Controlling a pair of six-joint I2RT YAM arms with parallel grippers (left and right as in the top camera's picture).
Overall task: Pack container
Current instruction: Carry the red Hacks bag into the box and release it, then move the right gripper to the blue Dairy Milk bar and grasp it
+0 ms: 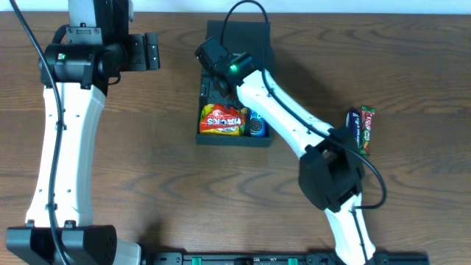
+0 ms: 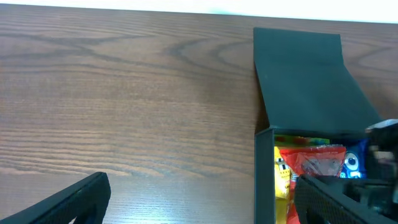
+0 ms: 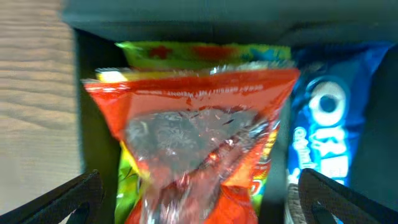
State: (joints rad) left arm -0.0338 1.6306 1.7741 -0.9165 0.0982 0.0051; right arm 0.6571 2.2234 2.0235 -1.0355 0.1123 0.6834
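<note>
The black box (image 1: 234, 138) stands open at mid-table, its flap lid (image 1: 239, 37) lying back. Inside lie a red-and-yellow snack packet (image 1: 223, 119) and a blue Oreo packet (image 1: 256, 126). My right gripper (image 1: 218, 87) hangs over the far part of the box. In the right wrist view it (image 3: 199, 205) is open, its fingers straddling the red packet (image 3: 199, 130), with the Oreo packet (image 3: 329, 124) to the right. My left gripper (image 1: 152, 51) is open and empty over bare table, left of the box. Its wrist view shows the box wall (image 2: 264, 177) and lid (image 2: 305, 81).
Two snack bars (image 1: 362, 129), one dark and one red-green, lie side by side on the wooden table to the right of the box, next to the right arm's elbow. The left arm runs down the left side of the table.
</note>
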